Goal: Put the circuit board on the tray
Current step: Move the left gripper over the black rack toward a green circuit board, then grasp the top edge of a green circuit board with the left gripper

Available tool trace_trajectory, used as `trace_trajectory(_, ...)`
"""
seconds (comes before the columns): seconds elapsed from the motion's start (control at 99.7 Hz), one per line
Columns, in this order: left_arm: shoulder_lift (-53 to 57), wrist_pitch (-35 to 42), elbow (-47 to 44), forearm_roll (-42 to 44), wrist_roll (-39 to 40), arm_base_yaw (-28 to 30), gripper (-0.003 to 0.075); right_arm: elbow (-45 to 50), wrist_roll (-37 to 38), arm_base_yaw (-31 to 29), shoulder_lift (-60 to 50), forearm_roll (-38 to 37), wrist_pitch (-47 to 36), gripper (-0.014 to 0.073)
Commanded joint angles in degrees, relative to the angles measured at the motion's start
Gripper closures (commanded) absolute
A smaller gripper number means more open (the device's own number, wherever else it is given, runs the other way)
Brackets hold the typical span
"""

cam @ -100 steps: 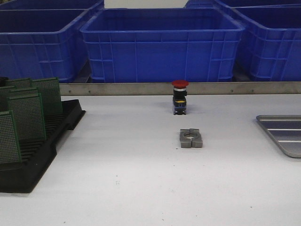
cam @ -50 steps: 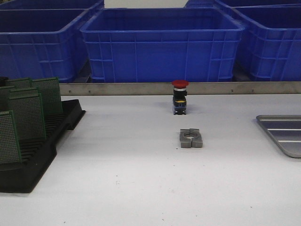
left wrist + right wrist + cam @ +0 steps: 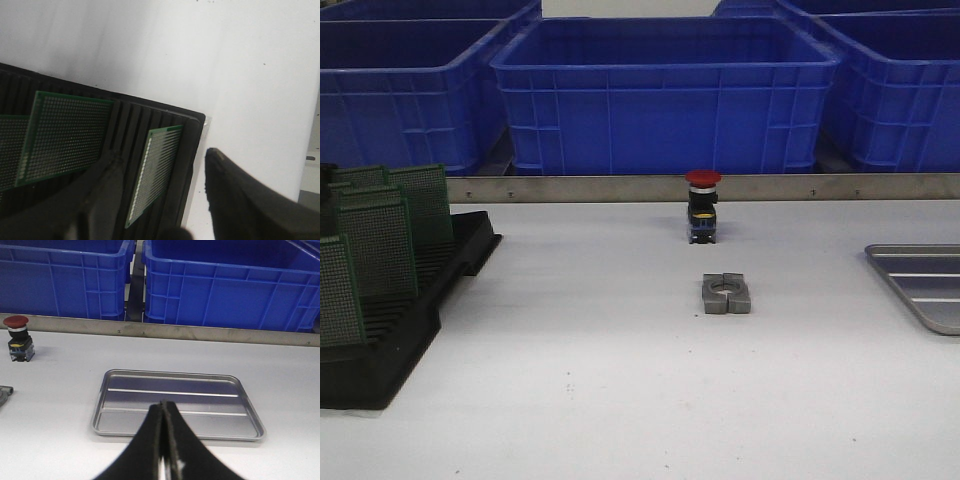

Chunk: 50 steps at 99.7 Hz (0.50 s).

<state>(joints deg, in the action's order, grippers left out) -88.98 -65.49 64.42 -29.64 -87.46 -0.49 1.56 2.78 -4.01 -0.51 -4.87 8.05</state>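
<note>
Nothing has shifted on the table (image 3: 570,400) since a second ago. Four green circuit boards (image 3: 382,245) stand upright, long axes vertical, in the black rack (image 3: 415,330) at left. The wrist views show the left gripper (image 3: 160,200), spread around one board, and the right gripper (image 3: 164,440), pressed together above the tray (image 3: 177,402).

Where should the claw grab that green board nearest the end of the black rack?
Probably by its free upper edge, coming from above. The circuit board stands on edge in the black rack, so its lower edge sits in a slot. The left gripper is open, one finger on each face of the board.
</note>
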Motion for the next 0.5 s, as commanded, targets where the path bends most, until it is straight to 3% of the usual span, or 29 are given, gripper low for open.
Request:
trace_trajectory(0.0,0.25,-0.15,1.78,-2.46,-0.10,-0.95,0.0376,-0.03,-0.01,-0.21,-1.33,-0.70,-4.59,0.0655)
trace_trajectory(0.261,-5.04,0.61,1.78,-2.45,-0.10,-1.49,0.0412,-0.03,-0.01,-0.20,-1.33,-0.70,-4.53,0.0655)
trace_trajectory(0.361,-6.18,0.41,1.78,-2.59,-0.10,-1.49,0.0498,-0.03,-0.01,-0.20,-1.33,-0.70,-4.53,0.0655)
trace_trajectory(0.491,-6.18,-0.05,1.78,-2.68,-0.10,-1.49,0.0671,-0.03,-0.01,-0.20,-1.33,-0.70,-4.53,0.0655)
